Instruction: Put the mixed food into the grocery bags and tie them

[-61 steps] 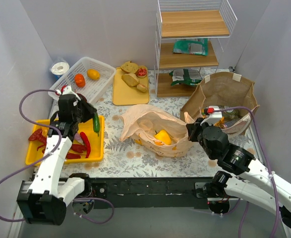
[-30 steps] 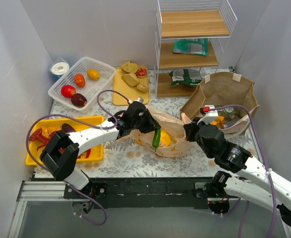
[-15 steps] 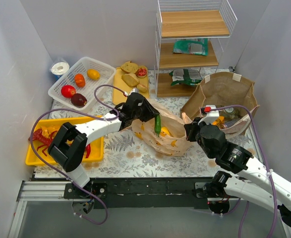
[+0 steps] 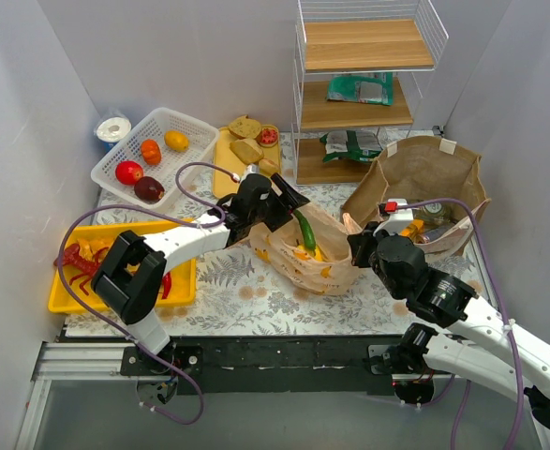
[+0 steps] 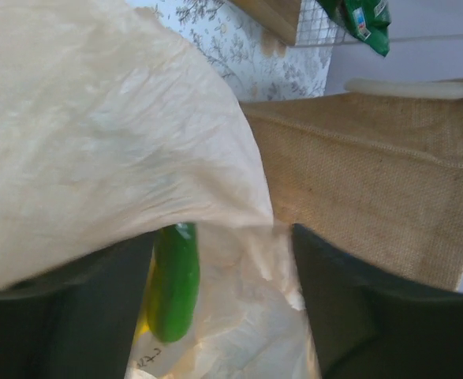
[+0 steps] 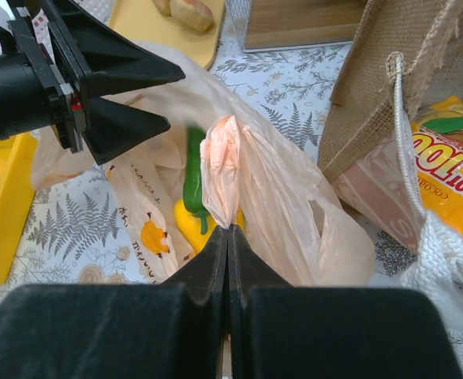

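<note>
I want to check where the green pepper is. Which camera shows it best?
The top view: the green pepper shows nearly whole in the mouth of the plastic bag. The right wrist view shows it blurred; the left wrist view shows only part of it, under a fold of the bag.

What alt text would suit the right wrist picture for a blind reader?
The right hand is pinched shut on a bunched edge of the peach plastic bag. Beyond it, the left hand stands open beside a green pepper and a yellow pepper in the bag; the brown bag is at right.
</note>
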You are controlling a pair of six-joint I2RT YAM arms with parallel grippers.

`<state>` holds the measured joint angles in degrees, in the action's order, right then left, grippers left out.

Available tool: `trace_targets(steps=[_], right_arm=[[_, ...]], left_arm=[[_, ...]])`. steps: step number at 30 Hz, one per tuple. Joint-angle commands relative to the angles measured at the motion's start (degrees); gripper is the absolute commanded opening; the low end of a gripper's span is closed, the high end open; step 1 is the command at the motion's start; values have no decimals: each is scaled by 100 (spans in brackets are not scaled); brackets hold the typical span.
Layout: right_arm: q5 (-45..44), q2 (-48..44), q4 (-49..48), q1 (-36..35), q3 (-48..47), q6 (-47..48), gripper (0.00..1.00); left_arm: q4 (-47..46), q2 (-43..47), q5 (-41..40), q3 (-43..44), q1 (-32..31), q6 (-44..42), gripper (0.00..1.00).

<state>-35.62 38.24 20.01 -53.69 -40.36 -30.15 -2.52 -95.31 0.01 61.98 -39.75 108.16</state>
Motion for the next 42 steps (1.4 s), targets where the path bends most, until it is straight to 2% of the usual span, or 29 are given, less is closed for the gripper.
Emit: trace_targets(steps=[1,6,7,10,12,14,15,17,18,21,27,31,35,42], right_arm=[[-77,-71,-120,-1,-156,-70,1],[-191,-194,-6,-1,-183,-70,1],[-200,-211,-6,-1,-183,-70,1],[-226,-256,3,-1,-174,-61,1],[-244,-282,-6,-1,-165,-35,1],[-244,-264,-32,-1,-157,-8,1],[-253,-247,-50,8,-165,27,1],[-244,-212,-67,-1,-183,62,1],[-253,-194,-85,8,-200,79,1],[-270,-133,-94,-1,-218,159,1],[-323,-89,-164,-1,-236,299,1],[-341,-45,-278,-1,-236,378,1],[-341,113,-331,-1,-288,457,1],[-297,298,-410,-1,-350,501,1]], left_arm=[[452,-24,297,297,28,-505,86],[1069,748,868,368,28,-2042,91],[1209,916,1034,385,37,-2723,94],[2131,1584,1291,543,151,-3876,98],[2939,2022,1125,789,352,-4249,98],[3466,2235,888,1061,993,-4566,98],[3574,2314,765,1167,1587,-4610,98],[3706,2263,554,1334,2205,-4655,98],[3724,2027,335,1552,2748,-4646,98],[3593,1473,-148,1966,3506,-4602,98],[3434,-521,-905,3300,4281,-4900,98],[3538,-1663,-1247,4091,4458,-5191,98],[3803,-2299,-1600,4560,4616,-5384,98],[3619,-2528,-1917,4095,4695,-5534,98]])
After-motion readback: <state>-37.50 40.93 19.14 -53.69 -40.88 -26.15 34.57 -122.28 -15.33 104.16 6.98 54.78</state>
